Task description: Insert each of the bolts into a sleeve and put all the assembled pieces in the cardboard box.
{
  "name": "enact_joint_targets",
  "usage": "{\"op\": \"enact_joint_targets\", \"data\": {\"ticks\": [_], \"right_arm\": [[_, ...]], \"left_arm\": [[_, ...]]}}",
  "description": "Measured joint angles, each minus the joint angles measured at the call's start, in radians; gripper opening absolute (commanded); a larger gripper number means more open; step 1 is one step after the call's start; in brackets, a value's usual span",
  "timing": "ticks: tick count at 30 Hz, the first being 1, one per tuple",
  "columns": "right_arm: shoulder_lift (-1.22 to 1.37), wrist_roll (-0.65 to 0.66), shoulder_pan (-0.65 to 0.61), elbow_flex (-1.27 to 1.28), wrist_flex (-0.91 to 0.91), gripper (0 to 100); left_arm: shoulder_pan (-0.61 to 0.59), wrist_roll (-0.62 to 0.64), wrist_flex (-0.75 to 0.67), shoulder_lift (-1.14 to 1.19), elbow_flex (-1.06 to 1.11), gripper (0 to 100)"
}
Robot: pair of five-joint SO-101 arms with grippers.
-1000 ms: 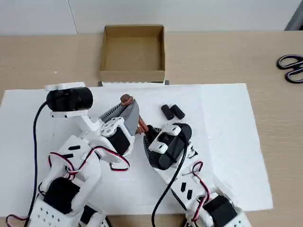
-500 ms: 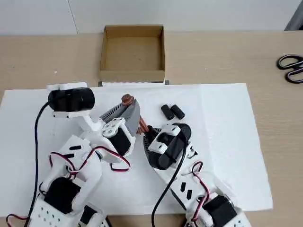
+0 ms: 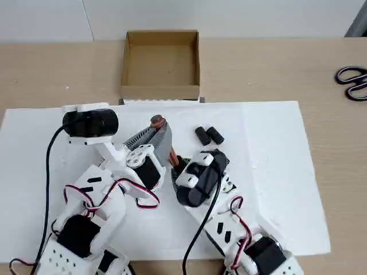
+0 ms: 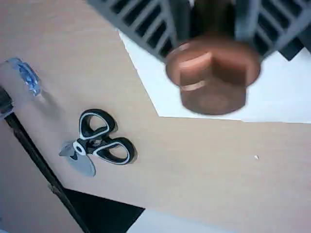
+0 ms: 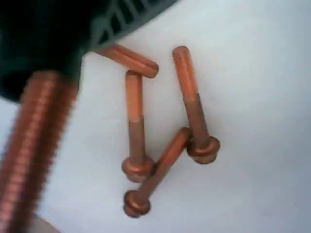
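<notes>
High view first: the shallow brown cardboard box (image 3: pixel 160 91) sits empty beyond the white paper sheet (image 3: pixel 275 149), so nothing is delivered yet. Two short black cylindrical sleeves (image 3: pixel 202 136) lie side by side on the paper, both unfilled. The left gripper (image 3: pixel 157 130) is pinched onto a copper-coloured flanged bolt (image 3: pixel 156 121), head pointing toward the box. The right gripper (image 3: pixel 178 166) sits just beside the shank, and it grips a third sleeve.

Left wrist view: that bolt head sits between dark ribbed jaws, with one pair of black-handled scissors (image 4: pixel 99 143) well off on the wooden table (image 4: pixel 194 170).

Right wrist view: four loose copper bolts (image 5: pixel 135 126) lie on the paper, plus a threaded shank up close, likely the held one. My count is five bolts and three sleeves, with no assembly finished.
</notes>
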Motion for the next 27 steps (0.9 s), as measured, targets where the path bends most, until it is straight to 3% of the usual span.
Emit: {"op": "enact_joint_targets", "data": {"ticks": [27], "right_arm": [[-0.003, 0.000, -0.008, -0.006, 0.002, 0.2]], "left_arm": [[-0.002, -0.035, -0.052, 0.008, 0.005, 1]]}}
